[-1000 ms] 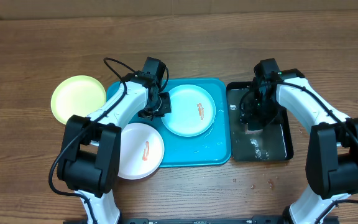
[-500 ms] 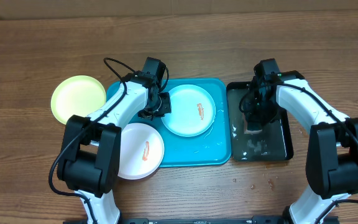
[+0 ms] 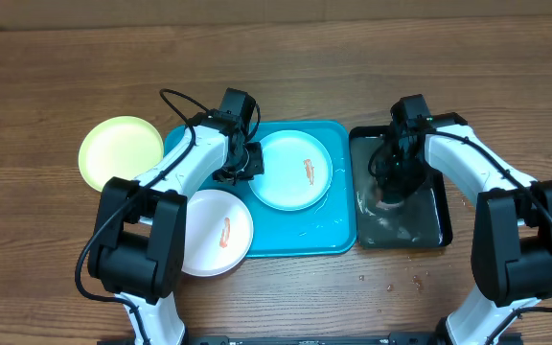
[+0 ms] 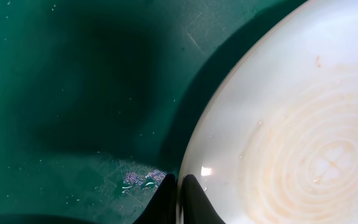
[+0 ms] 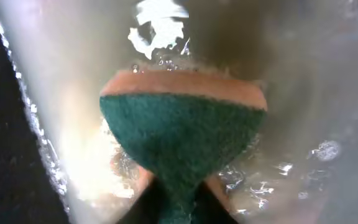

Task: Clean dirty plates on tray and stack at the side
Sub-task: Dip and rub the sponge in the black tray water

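The light blue plate, with an orange-red smear, lies on the turquoise tray. My left gripper is shut on its left rim. In the left wrist view the fingers pinch the edge of the plate above the tray floor. The white plate, also smeared, sits over the tray's front left corner. The yellow-green plate lies on the table left of the tray. My right gripper is shut on a green and orange sponge, which is dipped in water.
A black tray of water stands right of the turquoise tray, with my right gripper inside it. Water drops lie on the wood in front of it. Bare wooden table surrounds both trays.
My right gripper has shifted slightly within the black tray with the sponge, and the water ripples have moved. The left arm and the plates have not moved.
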